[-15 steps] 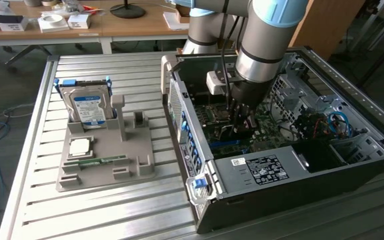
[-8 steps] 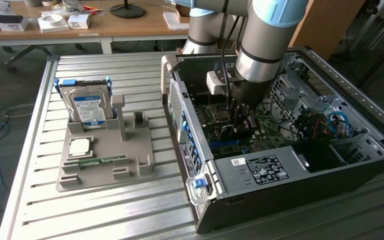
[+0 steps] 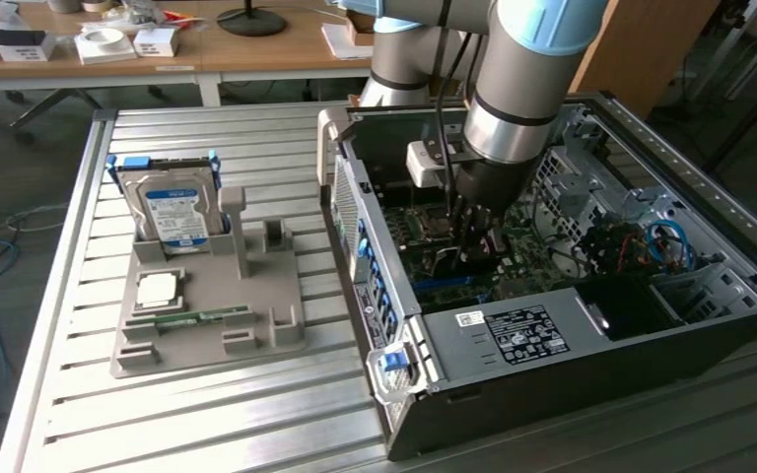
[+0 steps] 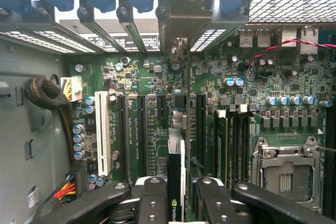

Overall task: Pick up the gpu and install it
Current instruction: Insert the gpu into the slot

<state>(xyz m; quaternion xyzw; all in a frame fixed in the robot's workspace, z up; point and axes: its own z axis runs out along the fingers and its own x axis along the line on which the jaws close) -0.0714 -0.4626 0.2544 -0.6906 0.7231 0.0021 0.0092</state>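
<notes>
1. Judged from the scene: the step in hand is the seating of the gpu (image 4: 175, 156) inside the open computer case (image 3: 550, 340), lying on its side along the edge of the bench (image 3: 194, 414) at the exterior view's right.
2. Best to press straight down toward the motherboard (image 4: 262, 72), with no tilt to either side. Otherwise, a risk of bent contacts or of scraping the small capacitors (image 4: 79, 140) standing near.
3. Wise to line up the card's lower edge with one of the long black slots (image 4: 142, 129) before adding any force. Cannot tell which slot lies directly under the card, nor whether already seated.
4. Important also to guide the grey metal bracket (image 4: 181, 30) cleanly into the row of openings at the rear wall of the case. Seemingly just at that wall now.
5. Tool (image 4: 177, 190): closed on the gpu, one black finger (image 4: 152, 198) against each flat face, gripping near the end away from the bracket. Better to grip firmly but without squeezing hard, being a thin board.
6. Look of the gpu: thin, flat and dark, seen edge-on, standing upright over the motherboard, with a pale strip along one side and a small green logo (image 4: 174, 209) near the fingers.
</notes>
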